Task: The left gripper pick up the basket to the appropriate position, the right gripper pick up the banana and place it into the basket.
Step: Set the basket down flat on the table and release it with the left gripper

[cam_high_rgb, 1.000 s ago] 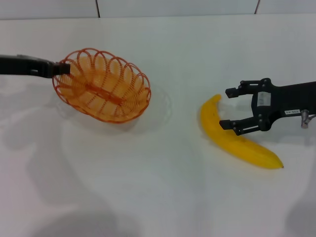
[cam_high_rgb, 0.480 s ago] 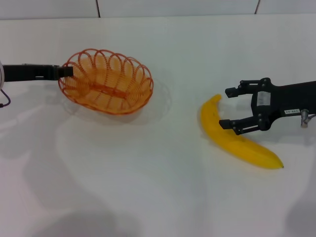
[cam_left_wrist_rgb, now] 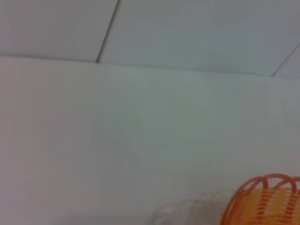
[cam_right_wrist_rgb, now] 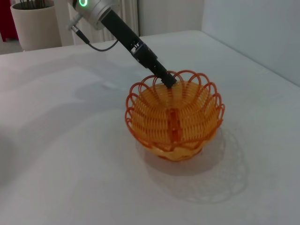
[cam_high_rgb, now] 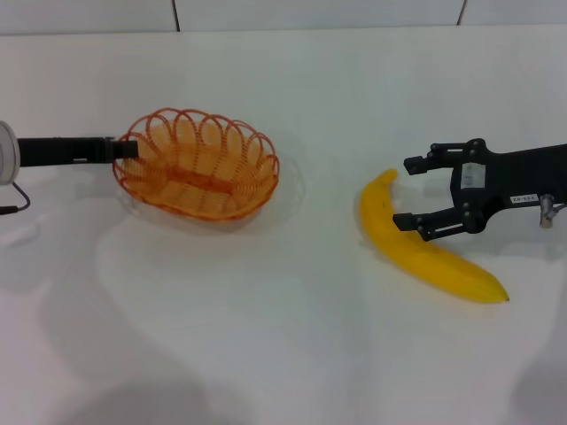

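The orange wire basket (cam_high_rgb: 199,165) is on the left of the white table, nearly level and low over its shadow. My left gripper (cam_high_rgb: 129,149) is shut on the basket's left rim, its black arm reaching in from the left edge. The right wrist view shows the same grip (cam_right_wrist_rgb: 166,79) on the basket (cam_right_wrist_rgb: 173,117). A bit of the basket's rim (cam_left_wrist_rgb: 267,201) shows in the left wrist view. The yellow banana (cam_high_rgb: 425,246) lies on the table to the right. My right gripper (cam_high_rgb: 404,194) is open, its fingers spread beside the banana's upper half and not holding it.
The white table (cam_high_rgb: 292,336) ends at a tiled wall (cam_high_rgb: 310,13) at the back. The right wrist view shows a plant pot (cam_right_wrist_rgb: 35,23) beyond the table's far side.
My left gripper has carried the basket a little to the right and down, and the basket has gone from tilted to nearly level. The right gripper and banana have not moved.
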Action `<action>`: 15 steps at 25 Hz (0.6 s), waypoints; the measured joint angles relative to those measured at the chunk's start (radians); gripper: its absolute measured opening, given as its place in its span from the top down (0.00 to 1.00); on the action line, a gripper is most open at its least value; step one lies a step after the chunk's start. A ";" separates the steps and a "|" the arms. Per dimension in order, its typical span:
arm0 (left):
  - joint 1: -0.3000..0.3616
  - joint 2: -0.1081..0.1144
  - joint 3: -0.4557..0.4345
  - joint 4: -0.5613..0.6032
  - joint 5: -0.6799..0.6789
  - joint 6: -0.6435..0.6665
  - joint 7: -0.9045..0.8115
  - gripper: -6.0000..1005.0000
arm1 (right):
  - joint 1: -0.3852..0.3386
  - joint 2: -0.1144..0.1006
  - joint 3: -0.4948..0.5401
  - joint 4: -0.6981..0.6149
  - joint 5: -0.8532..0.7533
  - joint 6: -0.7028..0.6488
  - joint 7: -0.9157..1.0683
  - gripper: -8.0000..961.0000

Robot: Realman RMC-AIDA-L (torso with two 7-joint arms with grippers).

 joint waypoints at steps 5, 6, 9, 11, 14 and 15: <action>0.001 0.000 0.002 -0.013 0.001 -0.004 -0.001 0.93 | 0.000 0.000 0.000 0.000 -0.001 -0.003 0.000 0.08; 0.001 -0.001 0.002 -0.018 0.002 -0.008 -0.001 0.93 | 0.000 0.001 0.000 0.000 -0.001 -0.006 0.000 0.08; 0.002 -0.001 0.003 -0.030 0.002 -0.024 -0.001 0.93 | -0.001 0.001 0.000 0.000 -0.002 -0.013 0.000 0.08; 0.002 -0.001 0.003 -0.031 0.002 -0.029 -0.001 0.93 | -0.001 0.001 0.000 0.000 -0.002 -0.013 0.000 0.08; 0.003 -0.002 0.003 -0.032 0.002 -0.029 -0.001 0.93 | -0.001 0.002 0.000 0.000 -0.002 -0.013 0.000 0.08; 0.004 -0.003 0.003 -0.032 0.001 -0.032 0.000 0.93 | -0.001 0.002 0.000 0.000 -0.002 -0.013 0.000 0.08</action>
